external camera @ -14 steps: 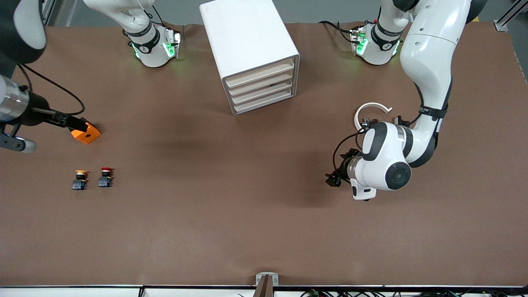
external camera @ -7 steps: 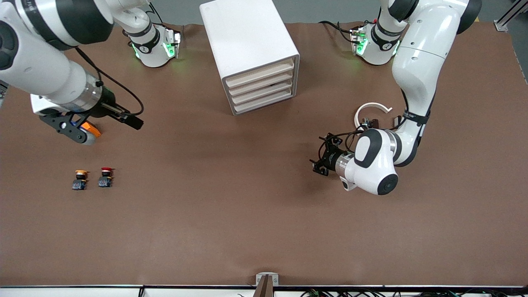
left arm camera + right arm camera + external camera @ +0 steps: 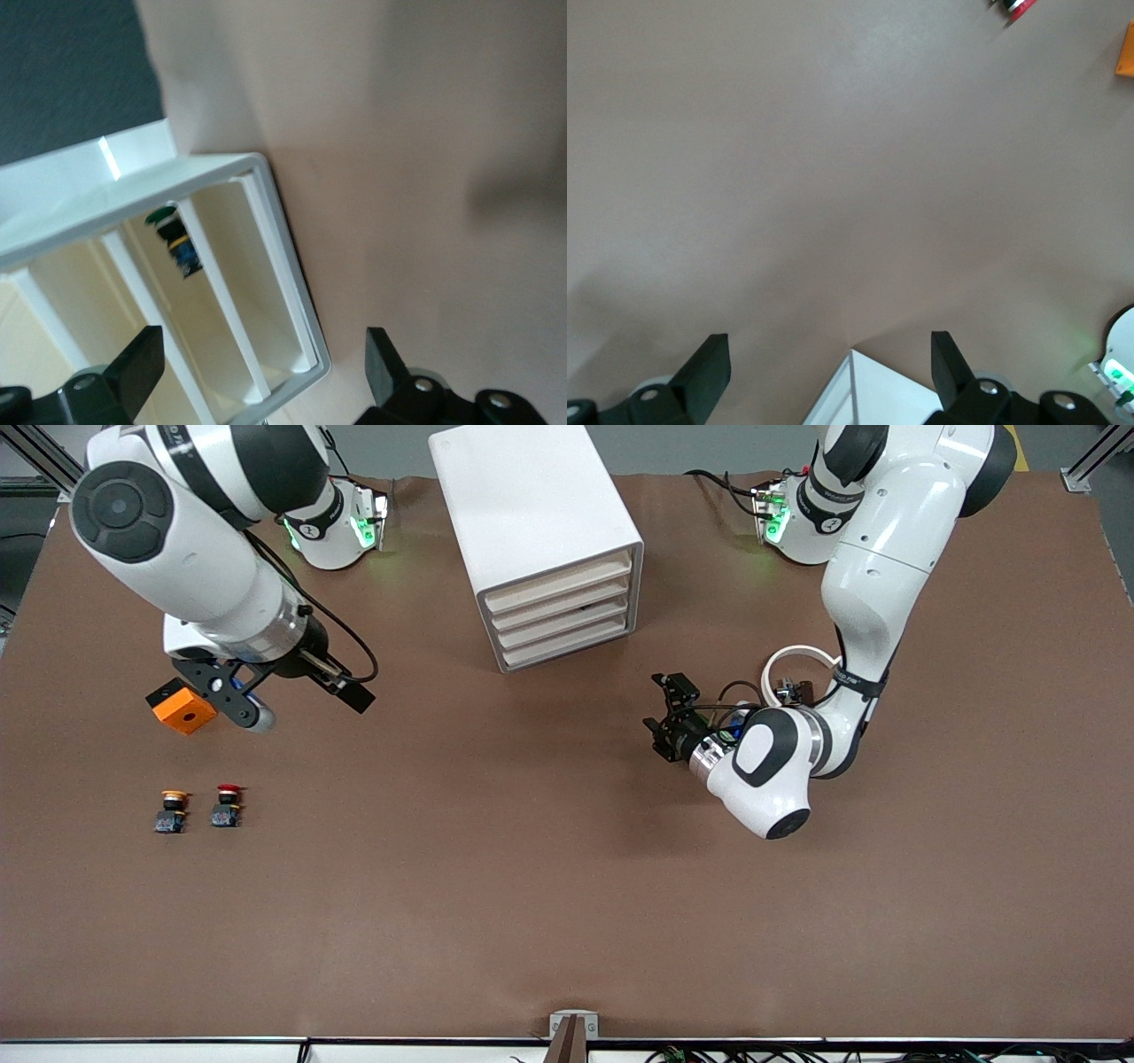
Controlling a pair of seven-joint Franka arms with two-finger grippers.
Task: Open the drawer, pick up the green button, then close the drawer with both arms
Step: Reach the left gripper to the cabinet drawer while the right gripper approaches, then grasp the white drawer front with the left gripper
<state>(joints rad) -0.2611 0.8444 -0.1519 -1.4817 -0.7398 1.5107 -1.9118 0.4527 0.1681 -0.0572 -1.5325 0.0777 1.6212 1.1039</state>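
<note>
The white cabinet point(image 3: 532, 522) stands at the back middle of the table, its four cream shelves open at the front. In the left wrist view the cabinet front point(image 3: 266, 266) fills the lower left of the frame, and the green-capped button point(image 3: 173, 237) shows in one of the open shelves. My left gripper point(image 3: 666, 717) point(image 3: 260, 372) is open and empty, low over the table before the cabinet front, toward the left arm's end. My right gripper point(image 3: 354, 695) point(image 3: 827, 367) is open and empty, high over the table toward the right arm's end of the cabinet.
An orange block point(image 3: 183, 710) lies toward the right arm's end. A yellow-capped button point(image 3: 171, 809) and a red-capped button point(image 3: 227, 803) stand nearer the front camera than it. A white ring point(image 3: 791, 662) lies by the left arm's elbow.
The right arm has swung in from the table's end toward the cabinet, uncovering the orange block. The left gripper has moved toward the cabinet front. Both grippers stay open.
</note>
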